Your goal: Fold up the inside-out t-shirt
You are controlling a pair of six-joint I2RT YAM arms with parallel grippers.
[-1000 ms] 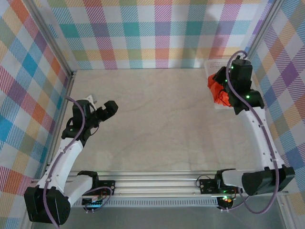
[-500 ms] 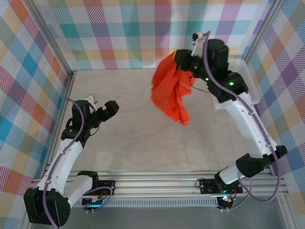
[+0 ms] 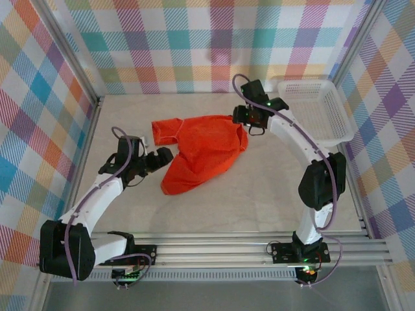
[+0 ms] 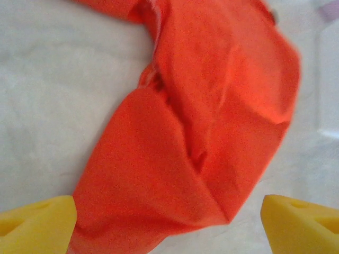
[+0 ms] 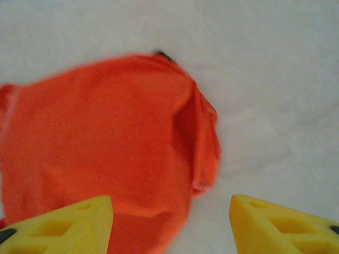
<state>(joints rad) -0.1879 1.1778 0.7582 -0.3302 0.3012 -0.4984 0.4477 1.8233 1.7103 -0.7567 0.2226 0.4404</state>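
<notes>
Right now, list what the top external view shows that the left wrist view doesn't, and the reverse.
Top external adds the white basket at far right, both arms, and the orange t-shirt whole, one sleeve spread left. Left wrist adds close-up creases and how the left gripper stands, jaws open either side of the shirt's near end. Shared: the shirt lying crumpled on the pale table.
</notes>
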